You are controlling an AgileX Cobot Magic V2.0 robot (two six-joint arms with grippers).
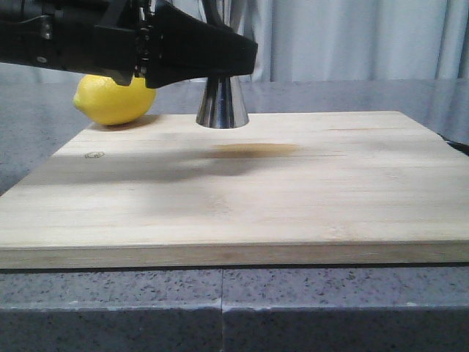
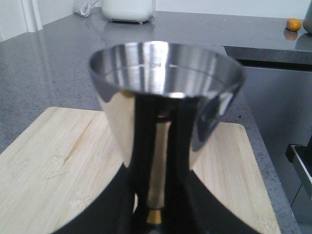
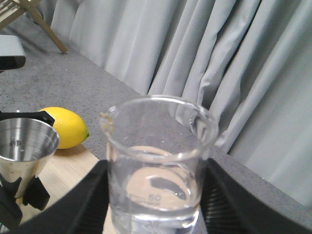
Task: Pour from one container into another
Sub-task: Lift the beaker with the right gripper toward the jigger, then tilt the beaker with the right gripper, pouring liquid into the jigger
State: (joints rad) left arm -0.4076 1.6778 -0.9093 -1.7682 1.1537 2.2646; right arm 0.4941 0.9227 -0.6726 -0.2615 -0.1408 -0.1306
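The steel jigger [image 1: 222, 103] is held upright above the wooden board [image 1: 242, 205]. My left gripper [image 1: 223, 62] reaches in from the left and is shut on its narrow waist, hiding the waist in the front view. Up close, the jigger's open cup [image 2: 165, 68] looks empty, with the gold band [image 2: 154, 216] between the black fingers [image 2: 114, 209]. The clear glass beaker [image 3: 156, 161] stays upright with clear liquid in its bottom. My right gripper [image 3: 156, 195] is shut on it, apart from the jigger [image 3: 24, 146]. Neither beaker nor right gripper shows in the front view.
A yellow lemon [image 1: 113, 99] lies at the board's far left corner, just left of the jigger. Grey curtains [image 3: 204, 63] hang behind the grey stone counter [image 1: 220, 308]. A white appliance [image 2: 128, 9] and a small orange object [image 2: 293, 23] sit on a counter far off.
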